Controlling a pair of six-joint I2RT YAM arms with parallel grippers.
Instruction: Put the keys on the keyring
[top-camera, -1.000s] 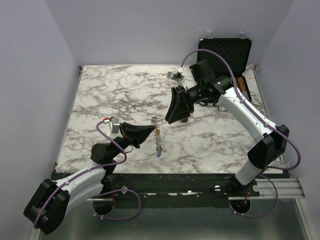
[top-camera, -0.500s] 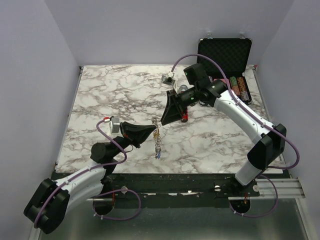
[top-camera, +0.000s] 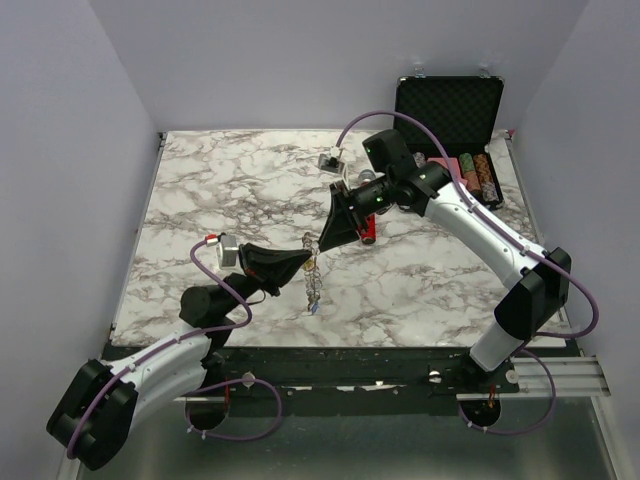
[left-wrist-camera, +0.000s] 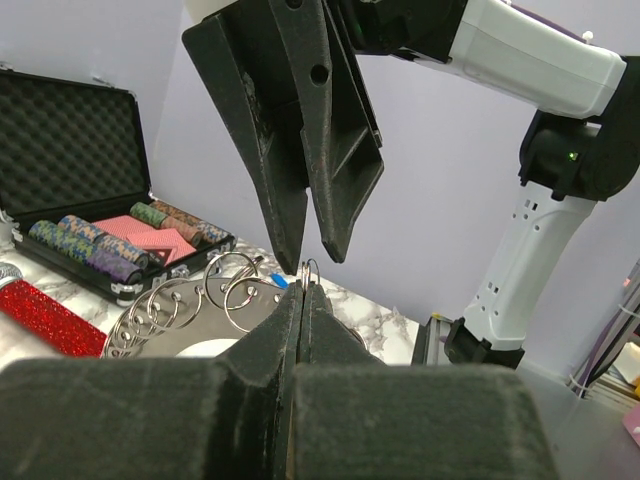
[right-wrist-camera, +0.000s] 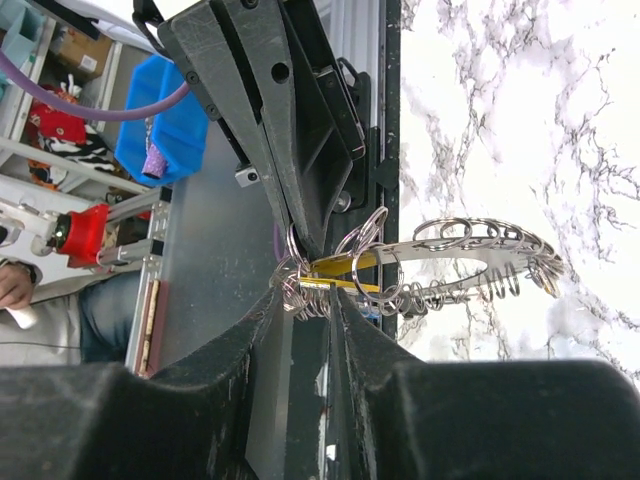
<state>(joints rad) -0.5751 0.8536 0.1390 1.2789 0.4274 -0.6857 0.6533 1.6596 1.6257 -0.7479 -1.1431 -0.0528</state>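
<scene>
Our left gripper (top-camera: 306, 254) is clenched on the keyring (top-camera: 315, 277) near the centre of the marble table (top-camera: 200, 190), the ring trailing toward 6 o'clock with a blue key (top-camera: 317, 309) at its end. Our right gripper (top-camera: 319, 241), slightly parted and empty, sits just beside it at 1 o'clock.

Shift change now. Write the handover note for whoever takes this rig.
Left gripper: shut on one loop of the keyring, which hangs from its tips.
Right gripper: open a slit, tips right at the gripped loop.
Keys: a yellow key sits among the loops; I cannot tell whether it is threaded.
Done: keyring picked up and presented.
Left: check which keys are on and thread the rest.
</scene>
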